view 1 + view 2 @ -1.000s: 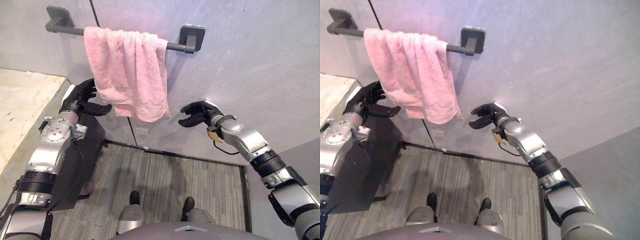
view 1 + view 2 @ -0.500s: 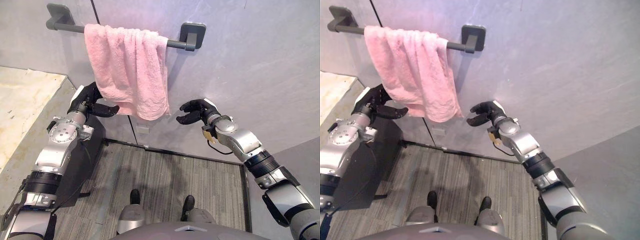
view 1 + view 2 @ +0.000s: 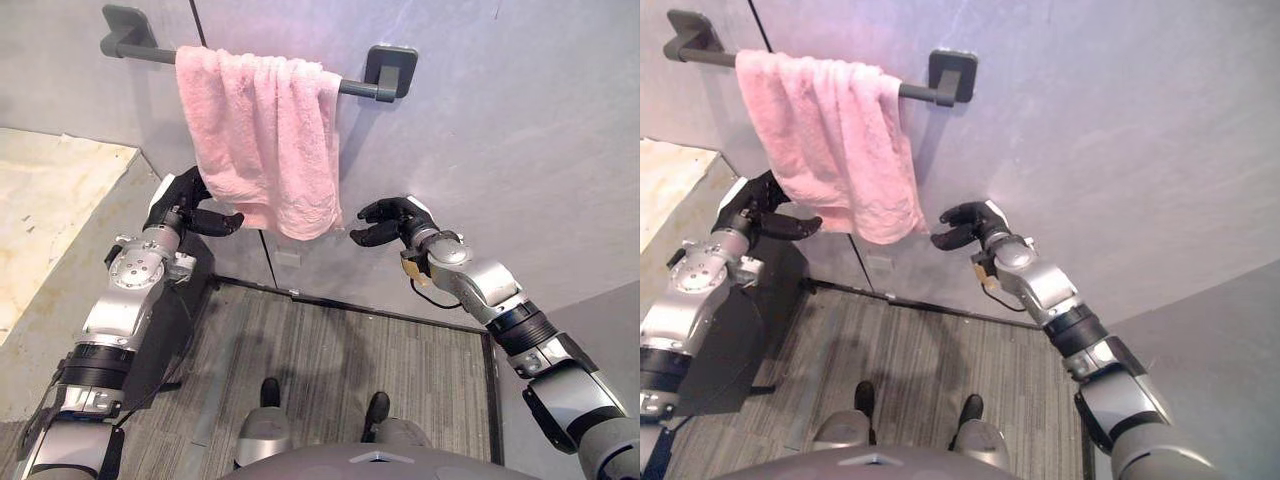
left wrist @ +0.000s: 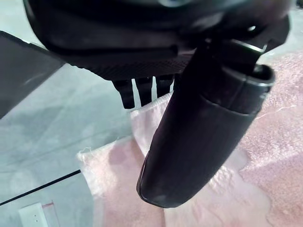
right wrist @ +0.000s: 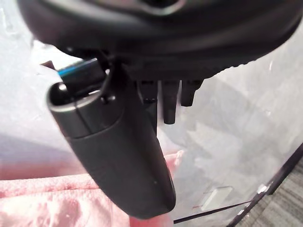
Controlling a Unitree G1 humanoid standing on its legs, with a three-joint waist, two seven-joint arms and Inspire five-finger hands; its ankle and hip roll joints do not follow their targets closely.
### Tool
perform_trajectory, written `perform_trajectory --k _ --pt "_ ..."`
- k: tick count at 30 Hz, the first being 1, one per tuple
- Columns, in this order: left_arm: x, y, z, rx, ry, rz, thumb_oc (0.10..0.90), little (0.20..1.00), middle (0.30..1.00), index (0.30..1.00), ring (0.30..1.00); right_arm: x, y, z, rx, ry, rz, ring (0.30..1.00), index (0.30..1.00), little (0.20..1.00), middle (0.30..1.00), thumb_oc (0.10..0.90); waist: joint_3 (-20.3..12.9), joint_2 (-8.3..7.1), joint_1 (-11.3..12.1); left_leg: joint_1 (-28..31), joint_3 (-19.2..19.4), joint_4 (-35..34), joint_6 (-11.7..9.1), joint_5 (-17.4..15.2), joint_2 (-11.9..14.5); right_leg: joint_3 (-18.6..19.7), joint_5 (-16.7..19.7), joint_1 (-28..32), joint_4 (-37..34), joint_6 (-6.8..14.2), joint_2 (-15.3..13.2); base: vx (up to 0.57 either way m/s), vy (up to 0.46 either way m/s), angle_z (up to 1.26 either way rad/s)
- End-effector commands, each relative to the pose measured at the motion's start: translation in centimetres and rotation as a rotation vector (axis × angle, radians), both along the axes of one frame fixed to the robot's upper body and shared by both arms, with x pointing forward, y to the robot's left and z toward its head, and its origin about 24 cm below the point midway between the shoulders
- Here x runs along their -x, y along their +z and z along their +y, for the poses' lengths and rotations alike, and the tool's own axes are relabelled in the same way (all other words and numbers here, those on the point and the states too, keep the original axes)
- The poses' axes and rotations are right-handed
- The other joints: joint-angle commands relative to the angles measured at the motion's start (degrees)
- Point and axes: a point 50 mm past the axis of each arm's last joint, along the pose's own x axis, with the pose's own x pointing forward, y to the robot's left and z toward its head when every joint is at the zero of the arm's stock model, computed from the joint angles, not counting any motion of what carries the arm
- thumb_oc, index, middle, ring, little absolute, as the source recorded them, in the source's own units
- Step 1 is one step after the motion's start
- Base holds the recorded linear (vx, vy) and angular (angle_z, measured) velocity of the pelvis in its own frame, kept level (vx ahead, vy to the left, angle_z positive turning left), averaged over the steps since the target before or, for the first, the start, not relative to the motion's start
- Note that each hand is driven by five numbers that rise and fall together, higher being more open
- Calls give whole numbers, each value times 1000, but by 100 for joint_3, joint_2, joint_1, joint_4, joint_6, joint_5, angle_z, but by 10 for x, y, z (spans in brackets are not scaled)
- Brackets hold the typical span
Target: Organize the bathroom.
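The robot's left hand (image 3: 183,205) is raised at the lower left edge of a pink towel (image 3: 262,140), thumb jutting forward under the hem and fingers spread loosely behind it — open, with no cloth pinched between them. Its wrist view shows the thumb (image 4: 199,137) lying across the towel's bottom corner while the fingertips (image 4: 142,92) reach the cloth's edge against the wall.

The right hand (image 3: 390,220) hovers just beside the towel's lower right corner, fingers relaxed and slightly curved, thumb apart from them, holding nothing; in its wrist view the hem (image 5: 57,198) lies just past the thumb.

The towel hangs bunched over a dark grey towel bar (image 3: 352,88) fixed to a pale grey wall (image 3: 520,140), gathered toward the bar's middle and right — its folds fall unevenly, the lowest point at the right corner. A white wall outlet (image 3: 286,259) sits below the hem. To the left, a dark cabinet (image 3: 160,330) stands beneath a light stone countertop (image 3: 50,220); grey striped flooring (image 3: 330,370) lies below.
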Motion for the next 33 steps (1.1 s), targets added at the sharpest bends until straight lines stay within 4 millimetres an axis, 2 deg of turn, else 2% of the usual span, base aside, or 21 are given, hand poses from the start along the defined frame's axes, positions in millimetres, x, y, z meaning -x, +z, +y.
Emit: perform_trajectory --k 1,4,10,15,18,22,29,33 --pt "-12 55 -20 -74 -82 -254 800 900 900 900 900 -25 169 43 -251 38 -608 900 900 900 900 800 -656 -43 358 217 -81 520 -169 -665 362 276 -331 -613 751 410 -497 0 0 0" --pt "-12 58 -21 -79 -80 -262 800 900 900 900 900 -31 161 36 -298 -25 -541 900 900 900 900 800 -646 -42 375 205 -92 519 -171 -662 365 258 -340 -612 765 411 -507 0 0 0" --pt "-12 65 -18 -91 -83 -265 800 900 900 900 900 -48 132 16 -447 -184 -319 900 900 900 900 800 -648 -27 411 213 -83 533 -193 -653 381 202 -350 -554 772 397 -524 0 0 0" --pt "-13 68 -19 -95 -85 -268 800 900 900 900 900 -53 110 20 -581 -187 -141 900 900 900 900 800 -635 -8 426 206 -75 542 -201 -642 382 194 -353 -528 757 373 -521 0 0 0" --pt "-13 67 -20 -92 -90 -263 800 900 900 900 900 -55 93 31 -744 -180 -4 900 900 900 900 800 -654 -2 471 228 -71 521 -207 -627 380 150 -358 -471 729 366 -522 0 0 0" --pt "-12 67 -21 -93 -99 -256 800 900 900 900 900 -58 85 32 -732 -209 19 900 900 900 900 800 -685 -2 521 252 -67 494 -214 -614 398 103 -358 -431 695 361 -516 4 -2 1" --pt "-10 64 -19 -94 -100 -253 800 900 900 900 900 -62 89 35 -598 -148 13 900 900 900 900 800 -666 16 555 202 -85 498 -233 -560 407 125 -350 -439 677 332 -488 -10 -1 6" --pt "-9 62 -19 -95 -88 -256 800 900 900 900 900 -64 89 30 -549 -154 -17 900 900 900 900 800 -649 33 547 194 -96 483 -237 -540 406 149 -347 -452 674 328 -483 0 0 0"
